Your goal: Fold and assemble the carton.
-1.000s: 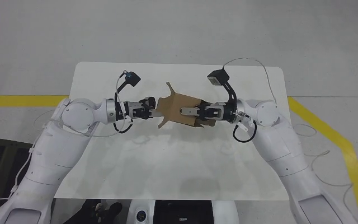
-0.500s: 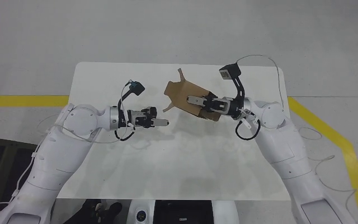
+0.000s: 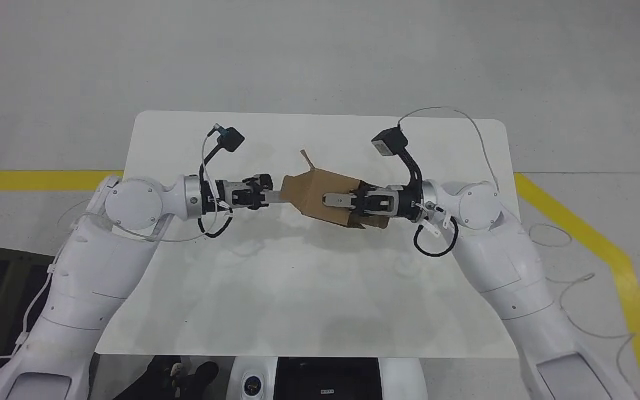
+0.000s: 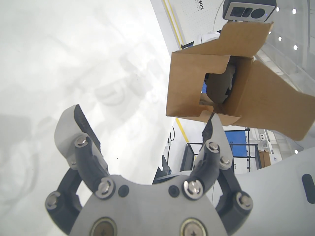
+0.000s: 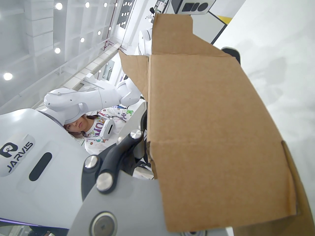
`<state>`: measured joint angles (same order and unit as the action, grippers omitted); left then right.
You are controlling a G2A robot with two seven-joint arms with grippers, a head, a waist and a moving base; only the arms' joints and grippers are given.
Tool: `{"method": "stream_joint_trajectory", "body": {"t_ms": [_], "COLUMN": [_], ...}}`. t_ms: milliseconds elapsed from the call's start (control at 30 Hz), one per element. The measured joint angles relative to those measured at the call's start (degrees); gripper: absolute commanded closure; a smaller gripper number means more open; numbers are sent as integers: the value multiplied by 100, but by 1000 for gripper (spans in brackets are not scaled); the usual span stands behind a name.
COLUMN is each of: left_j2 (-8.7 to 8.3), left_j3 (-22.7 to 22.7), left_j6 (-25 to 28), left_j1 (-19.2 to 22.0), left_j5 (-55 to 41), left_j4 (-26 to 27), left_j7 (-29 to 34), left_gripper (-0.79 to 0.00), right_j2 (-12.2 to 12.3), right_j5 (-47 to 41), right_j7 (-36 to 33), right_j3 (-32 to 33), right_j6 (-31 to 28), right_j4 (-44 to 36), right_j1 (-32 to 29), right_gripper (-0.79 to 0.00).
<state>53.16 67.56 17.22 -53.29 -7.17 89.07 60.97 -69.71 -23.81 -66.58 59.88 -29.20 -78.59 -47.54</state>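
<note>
1. On the left side of the table (image 3: pixel 300 290), we find the left gripper (image 3: pixel 268 195) back at the open end of the carton (image 3: pixel 315 190); half a second ago it had drawn away toward the robot. Its fingers are spread, and one fingertip (image 4: pixel 212 124) touches the lower edge of the opening.
2. At mid-table, the carton hangs off the surface between both arms. Half a second ago it was swung toward the far edge, clear of the left gripper; now it lies much as it did a second ago. Its end flaps (image 4: pixel 278 104) are splayed outward.
3. To the right, the right gripper (image 3: pixel 345 200) pinches the carton's wall, and we see one dark finger (image 4: pixel 219 87) inside through the opening.
4. We judge the brief parting to have been a re-aim. The left gripper now looks placed to press a flap inward, and no flap is folded yet.
</note>
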Motion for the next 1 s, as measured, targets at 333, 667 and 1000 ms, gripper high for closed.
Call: {"method": "stream_joint_trajectory", "body": {"t_ms": [333, 667, 1000], "left_j2": [15, 15, 11], "left_j3": [-78, -114, -120], "left_j6": [100, 168, 164], "left_j1": [36, 43, 37], "left_j5": [-65, -66, -65], "left_j4": [44, 132, 130], "left_j7": [95, 200, 232], "left_gripper": [-785, -785, -785], "right_j2": [-56, -97, -111], "right_j5": [-76, -101, -127], "right_j7": [23, 67, 68], "right_j3": [-208, -333, -361], "right_j6": [-60, -99, -101], "right_j4": [157, 247, 301], "right_j1": [134, 231, 279], "right_gripper": [0, 0, 0]}}
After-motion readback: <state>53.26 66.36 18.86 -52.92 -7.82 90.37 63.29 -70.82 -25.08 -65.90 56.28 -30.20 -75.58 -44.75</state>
